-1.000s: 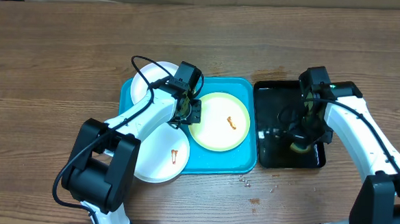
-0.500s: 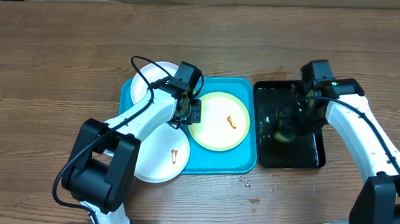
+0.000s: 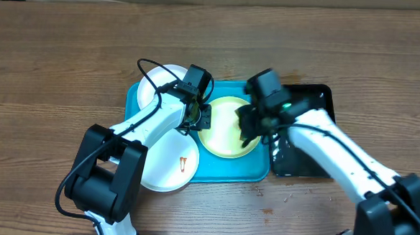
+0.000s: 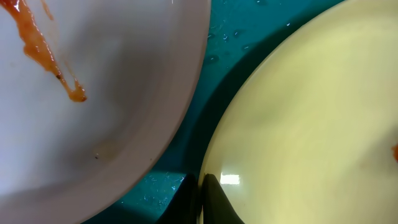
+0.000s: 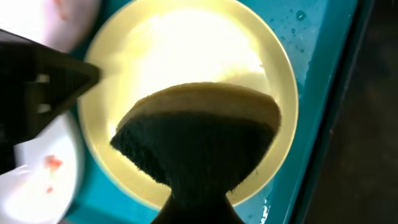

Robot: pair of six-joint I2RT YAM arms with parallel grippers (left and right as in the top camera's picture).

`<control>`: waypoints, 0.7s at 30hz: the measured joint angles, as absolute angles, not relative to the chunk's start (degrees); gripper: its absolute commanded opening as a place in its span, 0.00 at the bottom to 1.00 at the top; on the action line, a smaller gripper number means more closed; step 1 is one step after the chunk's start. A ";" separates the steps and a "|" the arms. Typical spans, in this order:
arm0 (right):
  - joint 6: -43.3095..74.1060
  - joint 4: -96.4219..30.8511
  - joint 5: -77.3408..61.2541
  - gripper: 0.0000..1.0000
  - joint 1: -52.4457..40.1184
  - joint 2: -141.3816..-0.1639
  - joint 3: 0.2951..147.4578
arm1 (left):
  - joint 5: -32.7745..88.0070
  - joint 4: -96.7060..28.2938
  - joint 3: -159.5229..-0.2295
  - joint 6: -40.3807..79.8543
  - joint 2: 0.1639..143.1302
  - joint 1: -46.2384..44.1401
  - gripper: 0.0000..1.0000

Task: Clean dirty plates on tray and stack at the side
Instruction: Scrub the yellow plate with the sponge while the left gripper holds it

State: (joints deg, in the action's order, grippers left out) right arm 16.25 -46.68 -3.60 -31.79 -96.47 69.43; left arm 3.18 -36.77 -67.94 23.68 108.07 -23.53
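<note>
Both pairs of jaws are clenched: the left gripper [image 3: 198, 116] pinches the rim of the pale green round plate [image 3: 220, 137], and the right gripper [image 3: 255, 127] grasps a yellow, dark-faced sponge [image 5: 199, 137] just above it. The plate lies in the turquoise rectangular plastic tray [image 3: 228, 174]. It looks stiff, light and wet-slick, so a rim grip suits it best.

From overhead, the right gripper [image 3: 251, 128] covers the right side of the green-rimmed plate [image 3: 220, 132], and its arm [image 3: 331, 149] hides much of the black tray [image 3: 319, 94]. In the right wrist view the dark sponge [image 5: 199, 143] blots out the plate's middle, and where it is gripped is lost in shadow at the bottom edge.
</note>
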 measured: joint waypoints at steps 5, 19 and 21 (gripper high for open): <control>18.04 -46.11 6.26 0.04 -35.38 -101.67 69.43 | 3.18 -36.77 -67.94 23.68 108.07 -23.53 0.04; 20.99 -44.36 11.60 0.53 -35.38 -105.34 69.43 | 3.16 -36.80 -67.94 23.68 108.07 -23.53 0.04; 21.02 -44.29 11.64 0.54 -35.38 -105.34 69.43 | 3.16 -36.80 -67.94 23.68 108.07 -23.53 0.04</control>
State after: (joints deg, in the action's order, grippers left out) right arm 21.02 -44.29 11.64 -35.38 -105.34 69.43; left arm 3.16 -36.80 -67.94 23.68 108.07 -23.53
